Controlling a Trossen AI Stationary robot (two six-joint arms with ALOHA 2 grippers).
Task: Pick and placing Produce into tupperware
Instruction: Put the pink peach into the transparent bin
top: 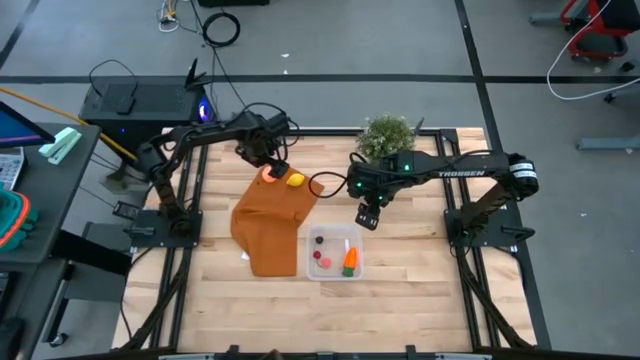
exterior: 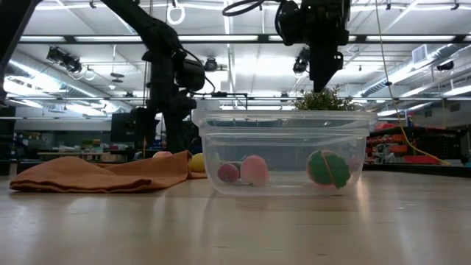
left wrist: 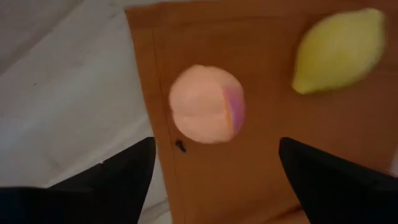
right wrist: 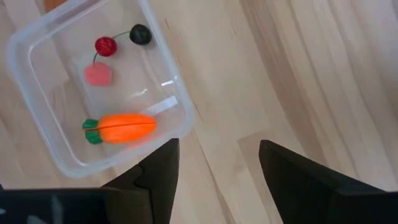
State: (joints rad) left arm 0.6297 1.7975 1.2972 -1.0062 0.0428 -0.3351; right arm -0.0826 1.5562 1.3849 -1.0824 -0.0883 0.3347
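you're partway through: the carrot (right wrist: 119,127), a pink piece (right wrist: 97,74) and the small red (right wrist: 106,45) and dark (right wrist: 140,34) pieces already lie in the tub (top: 352,233), which sits on the table (top: 420,300) near its middle, just beside the front right edge of the orange cloth (top: 268,235). two pieces are left, the round fruit (left wrist: 206,104) and the lemon (left wrist: 339,50), both on the cloth's far edge, close together but not touching. your left gripper (top: 275,164) hangs right over the fruit with its fingers spread wide to either side of it, nothing held, so the step in hand looks like the grasp on that fruit. next you'd want to drop straight down, keep the lemon outside the jaws, and close across the fruit without snagging the cloth; it sits close to the cloth's edge, so a pinch of fabric is the likely slip. your right gripper (top: 368,214) waits above the table by the tub's far right corner, fingers parted and empty.
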